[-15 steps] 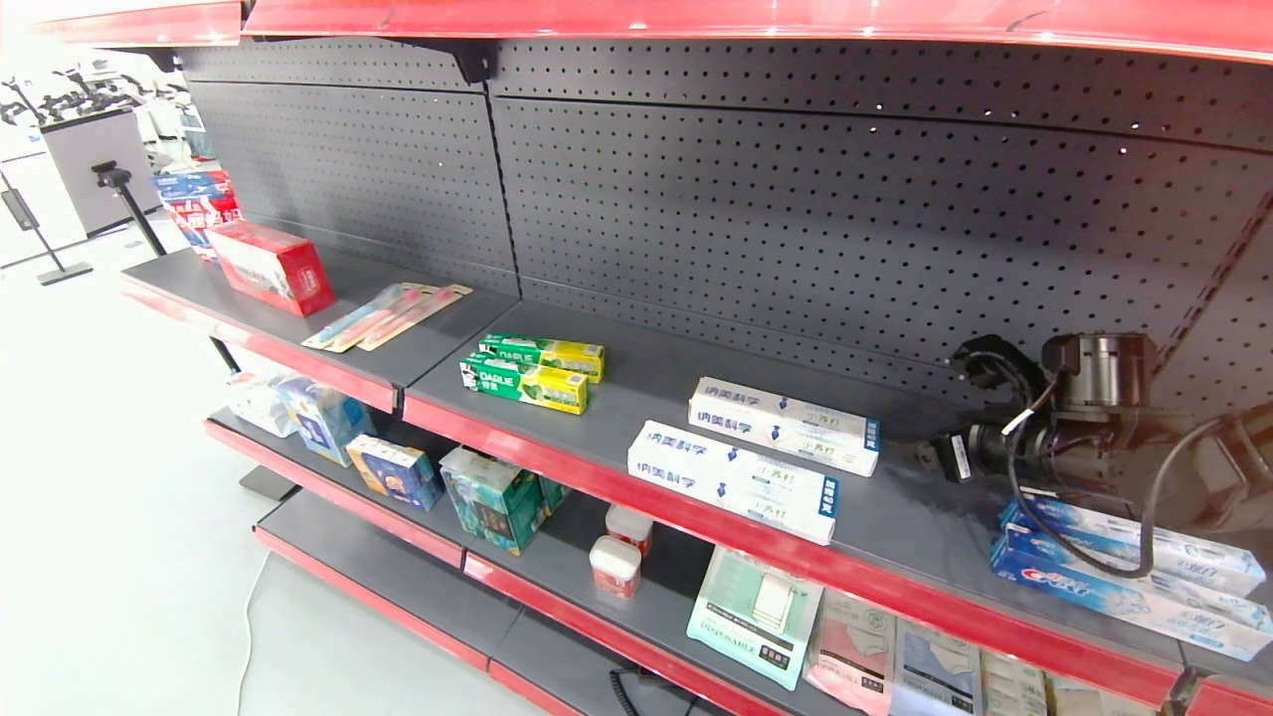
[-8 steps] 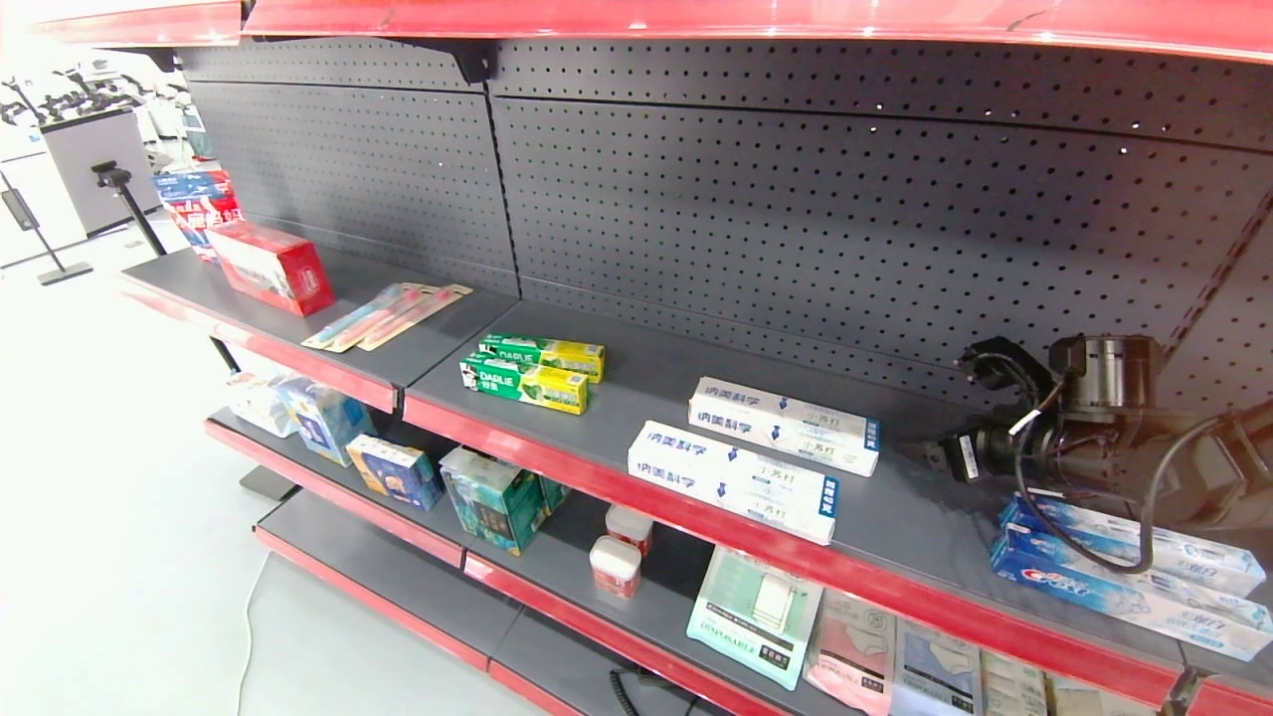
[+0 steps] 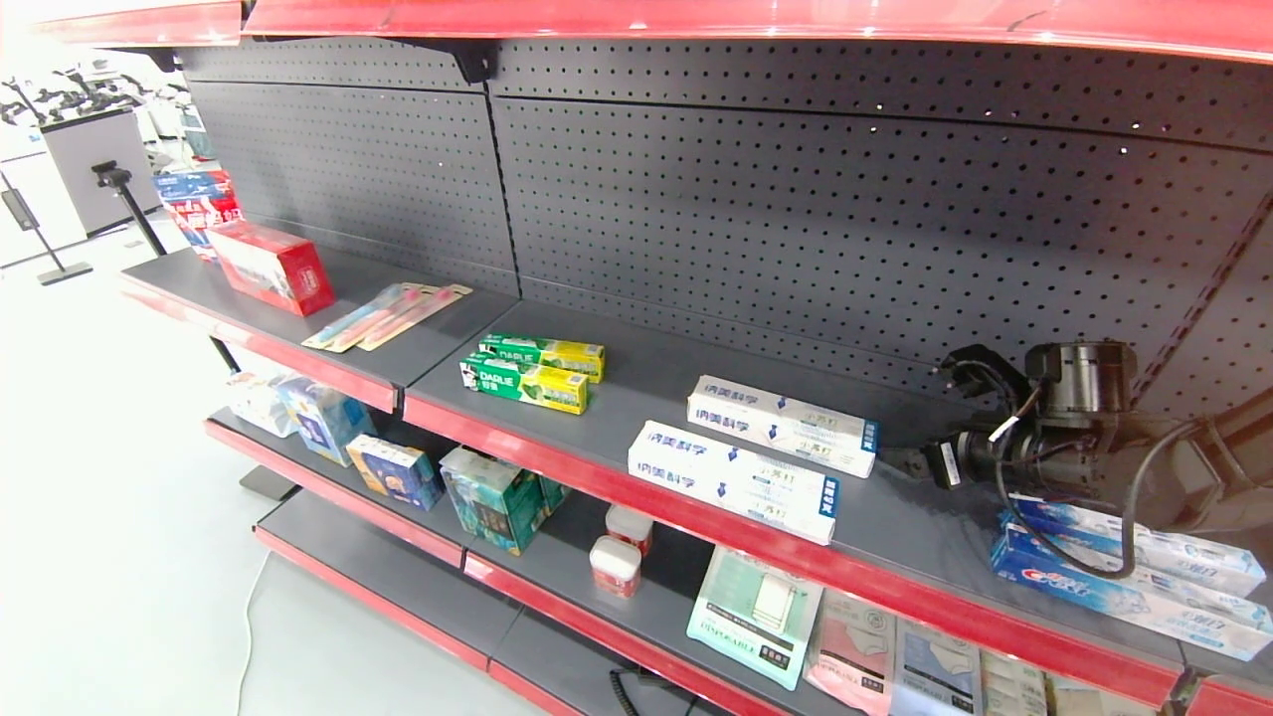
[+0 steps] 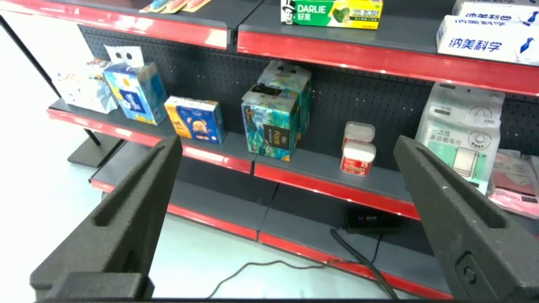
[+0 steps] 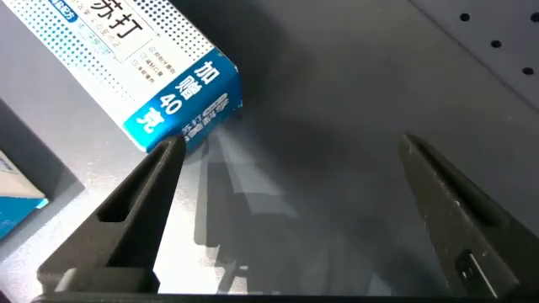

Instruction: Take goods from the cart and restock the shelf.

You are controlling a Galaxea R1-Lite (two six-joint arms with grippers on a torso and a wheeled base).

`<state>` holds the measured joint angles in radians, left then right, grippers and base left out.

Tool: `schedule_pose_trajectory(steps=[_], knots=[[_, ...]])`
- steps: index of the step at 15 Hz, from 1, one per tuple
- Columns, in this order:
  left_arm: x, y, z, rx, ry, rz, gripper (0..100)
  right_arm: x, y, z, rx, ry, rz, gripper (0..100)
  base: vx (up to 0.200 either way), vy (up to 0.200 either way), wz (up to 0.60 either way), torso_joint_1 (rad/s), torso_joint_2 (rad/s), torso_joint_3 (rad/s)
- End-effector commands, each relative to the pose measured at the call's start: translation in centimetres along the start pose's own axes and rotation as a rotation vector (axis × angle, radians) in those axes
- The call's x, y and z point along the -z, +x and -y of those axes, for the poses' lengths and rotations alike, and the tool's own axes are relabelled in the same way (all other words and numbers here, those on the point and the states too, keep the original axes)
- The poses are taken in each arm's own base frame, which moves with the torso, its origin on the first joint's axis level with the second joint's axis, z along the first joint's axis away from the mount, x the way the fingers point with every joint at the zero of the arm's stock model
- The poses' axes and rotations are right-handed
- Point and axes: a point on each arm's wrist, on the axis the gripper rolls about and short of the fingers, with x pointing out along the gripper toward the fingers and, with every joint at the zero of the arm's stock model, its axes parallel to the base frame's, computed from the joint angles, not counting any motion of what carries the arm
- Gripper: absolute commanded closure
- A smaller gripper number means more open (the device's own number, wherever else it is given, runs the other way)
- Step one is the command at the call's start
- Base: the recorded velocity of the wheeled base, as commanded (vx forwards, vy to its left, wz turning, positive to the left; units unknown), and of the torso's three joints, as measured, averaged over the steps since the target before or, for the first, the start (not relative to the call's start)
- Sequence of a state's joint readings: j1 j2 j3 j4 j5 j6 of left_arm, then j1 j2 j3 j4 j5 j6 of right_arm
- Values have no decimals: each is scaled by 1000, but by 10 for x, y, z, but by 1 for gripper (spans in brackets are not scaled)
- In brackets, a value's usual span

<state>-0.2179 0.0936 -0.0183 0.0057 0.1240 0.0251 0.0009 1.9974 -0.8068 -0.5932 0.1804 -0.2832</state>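
Note:
My right gripper (image 3: 907, 462) hovers low over the grey shelf board (image 3: 656, 373), just right of two white toothpaste boxes (image 3: 783, 426). In the right wrist view it (image 5: 290, 147) is open with only bare shelf (image 5: 337, 210) between its fingers, and the blue end of a white box (image 5: 181, 105) lies beside one fingertip. Blue toothpaste boxes (image 3: 1124, 587) lie under the right arm. My left gripper (image 4: 286, 147) is open and holds nothing, in front of the lower shelves.
Green and yellow boxes (image 3: 524, 383), packed toothbrushes (image 3: 388, 315) and a red box (image 3: 271, 266) lie further left on the same board. Lower shelves hold a teal carton (image 4: 276, 109), white jars (image 4: 358, 147) and packs (image 3: 756, 612). A perforated back panel (image 3: 796, 219) closes the shelf behind.
My right arm has stayed almost in place over the shelf, its gripper still near the white toothpaste boxes. The goods have not moved.

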Motion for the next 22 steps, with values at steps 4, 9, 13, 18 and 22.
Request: schedule_pose_trajectory(steps=[4, 9, 13, 18, 22], knots=[[0, 0, 0, 0, 0, -2, 0, -2, 2, -3, -7, -10, 7, 0, 0, 0, 0, 0, 0, 0], [0, 0, 0, 0, 0, -2, 0, -12, -22, -1, 15, -13, 55, 0, 0, 0, 0, 0, 0, 0], [0, 0, 0, 0, 0, -2, 0, -11, -92, -13, 38, 5, 127, 0, 0, 0, 0, 0, 0, 0], [0, 0, 0, 0, 0, -2, 0, 5, -197, -36, 76, 47, 280, 0, 0, 0, 0, 0, 0, 0], [0, 0, 0, 0, 0, -2, 0, 69, -294, -75, 36, 98, 393, 0, 0, 0, 0, 0, 0, 0]])
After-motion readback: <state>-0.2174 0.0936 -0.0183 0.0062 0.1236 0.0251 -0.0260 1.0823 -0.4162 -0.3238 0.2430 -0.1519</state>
